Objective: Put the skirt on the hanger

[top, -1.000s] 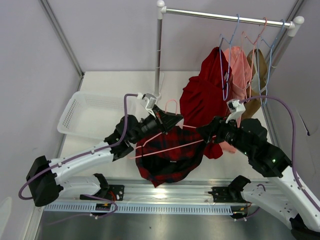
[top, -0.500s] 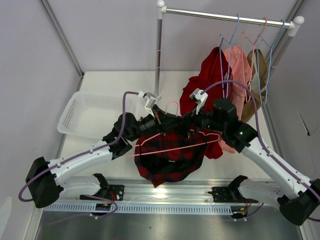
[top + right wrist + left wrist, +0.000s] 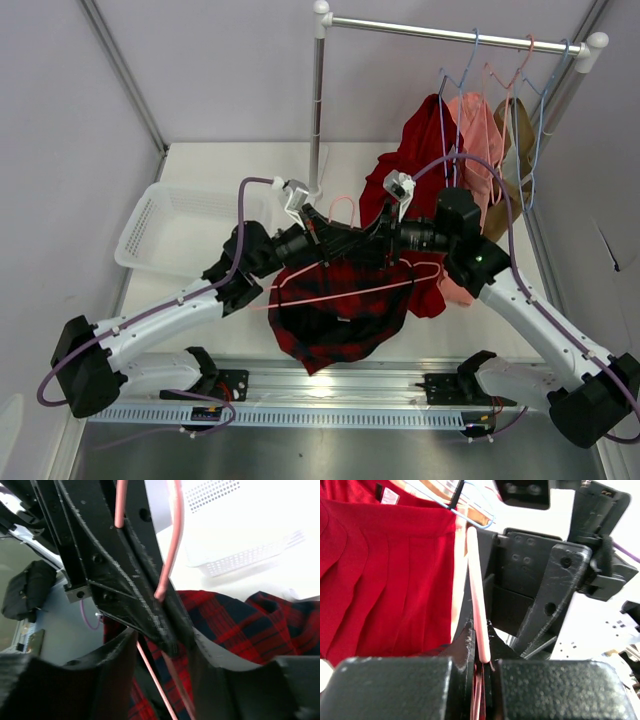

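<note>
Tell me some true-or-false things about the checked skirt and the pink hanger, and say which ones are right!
1. The left gripper is pinching the pink hanger. True.
2. The checked skirt lies inside the white basket. False: it hangs under the hanger, beside the basket.
3. A plain red garment hangs from the rail. True.
4. The pink hanger is hooked on the rail. False: it is held below the rail, out in front of the arms.
5. The right gripper is close up against the left gripper. True.
</note>
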`<state>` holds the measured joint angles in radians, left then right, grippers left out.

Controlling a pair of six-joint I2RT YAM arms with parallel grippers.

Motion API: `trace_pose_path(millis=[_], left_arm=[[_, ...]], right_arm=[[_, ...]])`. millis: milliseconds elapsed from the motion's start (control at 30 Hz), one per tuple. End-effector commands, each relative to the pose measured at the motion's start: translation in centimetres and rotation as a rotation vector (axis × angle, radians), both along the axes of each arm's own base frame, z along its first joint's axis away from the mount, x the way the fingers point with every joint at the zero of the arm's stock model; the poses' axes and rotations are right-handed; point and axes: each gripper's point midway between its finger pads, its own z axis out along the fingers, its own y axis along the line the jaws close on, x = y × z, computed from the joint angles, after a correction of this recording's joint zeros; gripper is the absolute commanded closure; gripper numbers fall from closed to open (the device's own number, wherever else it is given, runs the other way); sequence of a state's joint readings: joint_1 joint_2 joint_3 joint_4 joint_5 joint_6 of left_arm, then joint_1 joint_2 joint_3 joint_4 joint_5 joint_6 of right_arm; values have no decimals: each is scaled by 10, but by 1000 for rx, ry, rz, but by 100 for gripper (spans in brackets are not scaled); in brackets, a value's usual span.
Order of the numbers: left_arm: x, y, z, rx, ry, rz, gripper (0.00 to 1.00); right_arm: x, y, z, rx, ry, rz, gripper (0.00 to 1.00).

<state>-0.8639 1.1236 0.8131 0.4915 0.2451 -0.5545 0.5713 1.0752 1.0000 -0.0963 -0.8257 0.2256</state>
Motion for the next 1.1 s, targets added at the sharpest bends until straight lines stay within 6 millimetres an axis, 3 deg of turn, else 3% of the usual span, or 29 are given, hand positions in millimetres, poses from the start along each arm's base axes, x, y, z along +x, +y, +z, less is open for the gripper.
trace_pose_path(millis=[0,100,167,400,600,633,700,733,767,800,833,900,967,1067], left_arm=[[-9,7,65,-146,-97,-26,100],[-8,7,69,-150,-104,-25,100],[-7,7,70,-148,-107,-23,100],[-5,6,79,-154,-129,-19,100],[4,4,92,-136,-143,5,100],[8,3,85,-101,-132,19,98],[16,5,97,-90,-150,64,85],[20,6,92,-62,-134,82,79],[23,7,102,-65,-144,99,75],[29,10,102,-54,-148,133,64],[32,11,97,-30,-132,151,59],[35,14,106,-31,-141,180,46],[39,18,107,-10,-143,207,37],[39,23,111,13,-152,226,31]], right_arm=[[-17,3,11,57,4,108,57],[-21,4,10,72,13,137,71],[-26,3,14,88,17,161,73],[-37,2,25,118,21,212,99],[-34,-3,40,134,8,157,100],[-32,-4,43,136,-2,137,100],[-26,-7,51,129,-17,75,100],[-26,-9,56,137,-32,57,100],[-25,-12,55,127,-17,33,100],[-23,-13,60,131,-29,17,100],[-21,-16,62,131,-32,-15,100],[-19,-19,67,134,-44,-45,100],[-16,-23,76,143,-63,-84,100],[-8,-30,87,148,-81,-151,100]])
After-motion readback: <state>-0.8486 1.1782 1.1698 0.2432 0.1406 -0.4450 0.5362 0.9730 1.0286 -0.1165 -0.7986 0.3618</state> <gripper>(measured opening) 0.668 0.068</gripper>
